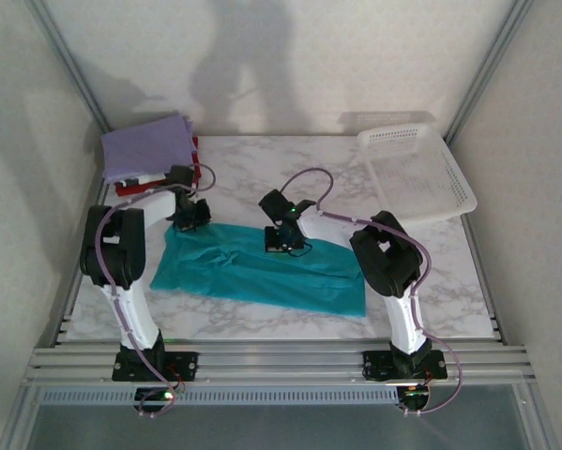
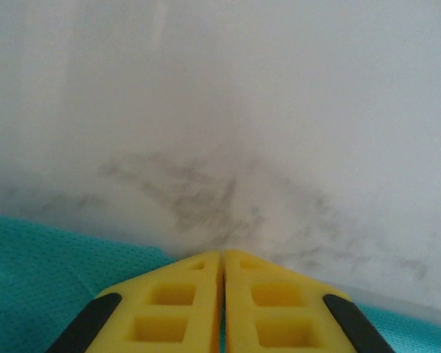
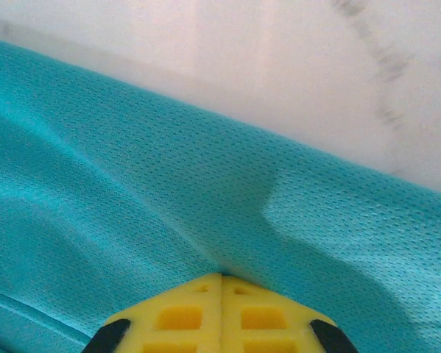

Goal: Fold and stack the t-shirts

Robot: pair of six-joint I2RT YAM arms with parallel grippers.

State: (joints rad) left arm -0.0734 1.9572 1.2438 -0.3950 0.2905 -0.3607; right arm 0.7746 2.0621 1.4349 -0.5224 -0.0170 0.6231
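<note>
The teal t-shirt point(image 1: 262, 272) lies spread across the marble table in front of both arms. My left gripper point(image 1: 189, 214) is at its far left corner. Its yellow fingers point(image 2: 176, 301) are pressed together, with a thin strip of teal cloth point(image 2: 43, 272) between them. My right gripper point(image 1: 282, 234) is at the middle of the shirt's far edge. It is shut on a puckered fold of the teal mesh point(image 3: 132, 184) that bunches at its fingertips point(image 3: 221, 276). At the back left, a folded lavender shirt point(image 1: 147, 145) tops a stack with a red one point(image 1: 130, 188) under it.
A white perforated basket point(image 1: 417, 173) rests tilted at the back right corner. Bare marble table point(image 1: 262, 159) lies between the stack and the basket. White enclosure walls with metal rails close in on both sides.
</note>
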